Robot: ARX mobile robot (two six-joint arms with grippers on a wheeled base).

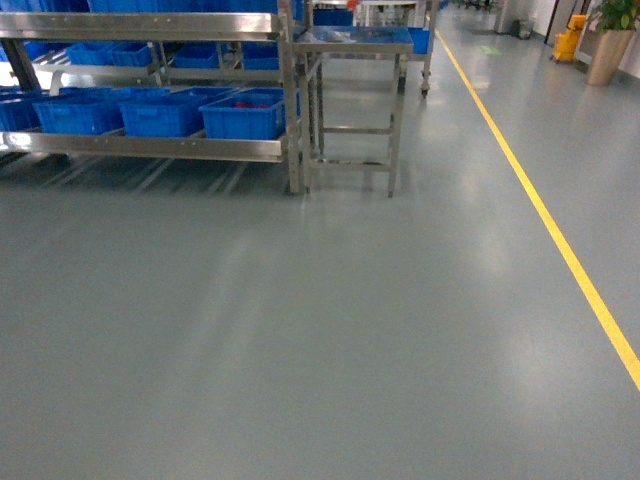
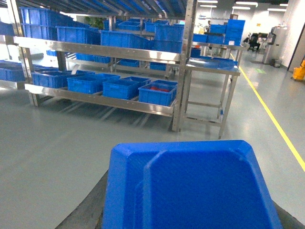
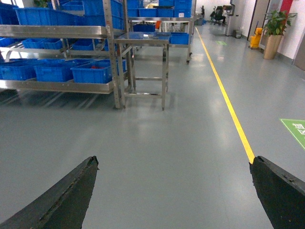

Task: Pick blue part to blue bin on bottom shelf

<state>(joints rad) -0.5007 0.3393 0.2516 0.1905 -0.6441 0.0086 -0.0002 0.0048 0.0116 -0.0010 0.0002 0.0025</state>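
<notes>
With my right gripper (image 3: 174, 191) spread empty and the left gripper (image 2: 190, 191) clamped on the blue part (image 2: 190, 186), I risk knocking the steel table (image 1: 350, 45) while nearing the bin (image 1: 160, 112) on the bottom shelf (image 1: 150, 146).

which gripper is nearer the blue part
Left. The left gripper holds the blue part between its fingers; the right gripper hangs open over the floor, apart from it.

Blue crates (image 1: 243, 115) on bottom shelf (image 1: 140, 146)
</notes>
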